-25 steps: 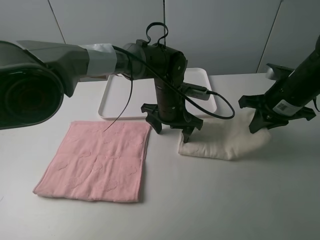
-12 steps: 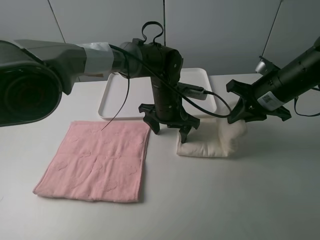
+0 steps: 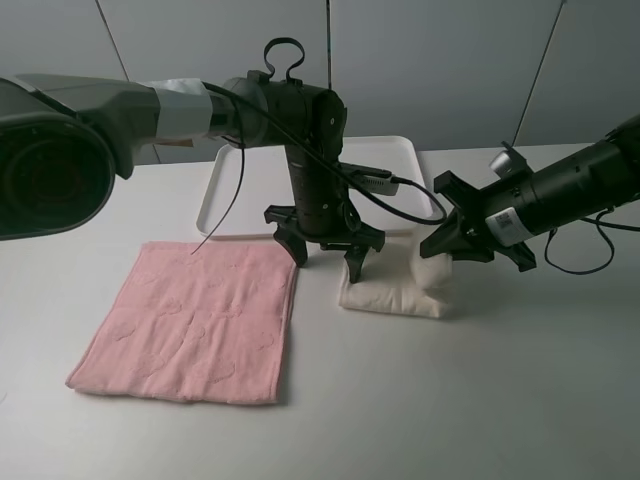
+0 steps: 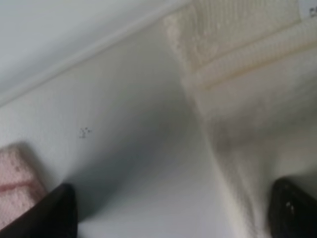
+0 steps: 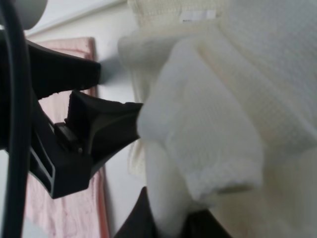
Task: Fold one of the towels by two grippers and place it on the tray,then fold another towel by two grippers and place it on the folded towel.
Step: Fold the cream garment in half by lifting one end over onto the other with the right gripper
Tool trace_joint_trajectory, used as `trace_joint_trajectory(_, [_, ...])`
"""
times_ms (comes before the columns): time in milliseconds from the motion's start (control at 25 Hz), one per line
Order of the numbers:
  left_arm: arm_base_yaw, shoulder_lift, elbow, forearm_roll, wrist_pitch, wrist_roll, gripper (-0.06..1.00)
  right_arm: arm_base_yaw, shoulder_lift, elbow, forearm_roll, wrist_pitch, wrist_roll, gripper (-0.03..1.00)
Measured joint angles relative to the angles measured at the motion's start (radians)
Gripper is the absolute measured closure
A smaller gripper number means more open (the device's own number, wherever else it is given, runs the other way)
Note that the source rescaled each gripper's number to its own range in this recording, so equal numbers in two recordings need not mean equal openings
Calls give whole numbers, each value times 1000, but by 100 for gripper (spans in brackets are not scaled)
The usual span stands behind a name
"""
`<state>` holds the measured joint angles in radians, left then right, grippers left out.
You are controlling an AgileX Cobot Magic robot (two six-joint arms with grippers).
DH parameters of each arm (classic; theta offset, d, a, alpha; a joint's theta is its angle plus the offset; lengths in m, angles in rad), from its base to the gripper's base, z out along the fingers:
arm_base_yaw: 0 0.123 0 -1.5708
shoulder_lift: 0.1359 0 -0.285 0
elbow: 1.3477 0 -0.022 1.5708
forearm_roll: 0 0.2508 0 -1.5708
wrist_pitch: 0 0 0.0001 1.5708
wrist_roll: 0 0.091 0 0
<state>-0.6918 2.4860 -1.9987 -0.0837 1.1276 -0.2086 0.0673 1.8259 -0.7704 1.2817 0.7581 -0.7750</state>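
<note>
Exterior high view, biggest stuff first. A white table top [image 3: 470, 400] is seen under everything, with a flat white rectangular plastic tray [image 3: 235, 195] parked at the back, partly hidden by the left arm. A pale pink terry towel [image 3: 195, 325] is spread flat on the left, touched by nothing. The cream-white terry towel [image 3: 385, 295] is lying just right of it, on the table in front of the tray's right half, so it's not on the tray yet.

Now the bit that matters. The cream towel's right end is pinched in the right gripper [image 3: 435, 248], jaws closed on the cloth. That end is held up off the table and doubled over toward the left. In the right wrist view the flap is seen wadded up close. The right arm is stretched in low, nearly level, from the right.

The left gripper [image 3: 328, 262] is pointed straight down, jaws spread wide with nothing held. One of its fingers [image 4: 294, 210] is at the cream towel's left edge, the other over bare table between the two towels. So the free left end is judged to be right below it. The bundle's long axis is guessed as left to right, but it's too rumpled to be sure.
</note>
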Motion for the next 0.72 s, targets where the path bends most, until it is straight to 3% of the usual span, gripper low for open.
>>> trace_joint_trajectory(240, [0, 0, 0, 0, 0, 2, -6, 0, 43, 44, 222, 8, -172, 92])
trace_joint_trajectory(720, [2, 0, 0, 0, -4, 21, -6, 6, 127, 53, 347, 51, -283, 92])
